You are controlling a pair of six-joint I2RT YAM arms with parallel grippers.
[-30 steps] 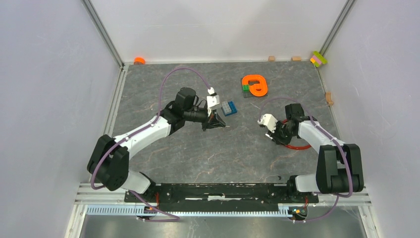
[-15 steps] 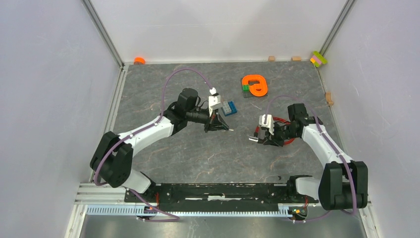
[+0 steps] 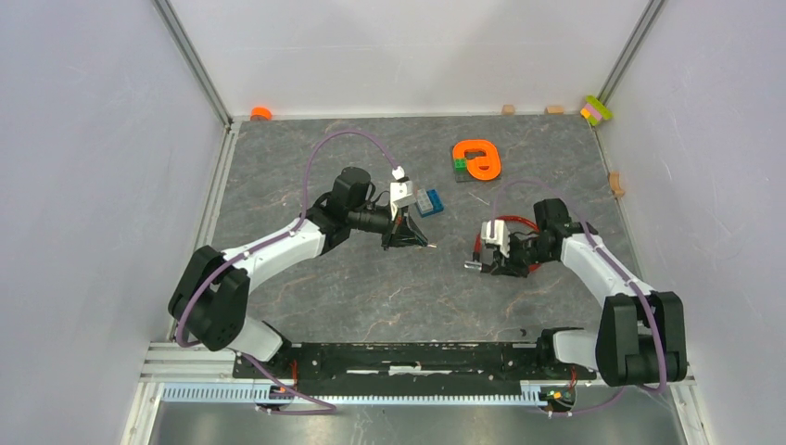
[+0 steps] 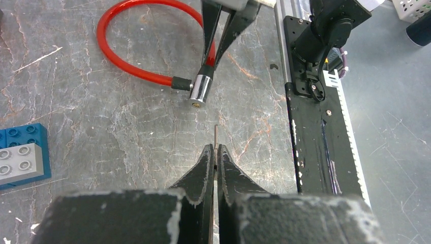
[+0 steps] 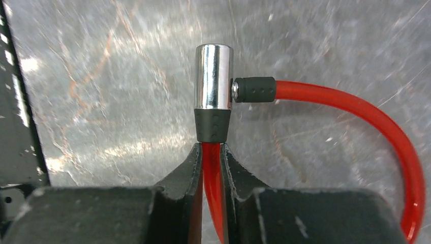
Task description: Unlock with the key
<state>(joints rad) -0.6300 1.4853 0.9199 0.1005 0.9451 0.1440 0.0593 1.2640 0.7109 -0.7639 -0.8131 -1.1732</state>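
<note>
Pinching the key (image 4: 215, 135), the left tool (image 4: 214, 150) faces the cable lock (image 4: 198, 89) gripped by the right tool (image 5: 212, 148); insertion and turning remain.

We find open grey marbled tabletop (image 3: 447, 252) between left gripper (image 3: 424, 243) and right gripper (image 3: 475, 265); a blue-and-grey toy brick block (image 3: 427, 201) sits just behind the left, a red looped cable (image 3: 528, 223) trails behind the right

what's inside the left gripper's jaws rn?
A thin metal key: only its tip shows, poking past the shut left gripper toward the chrome lock barrel. The rest of the key is hidden inside the grip.
</note>
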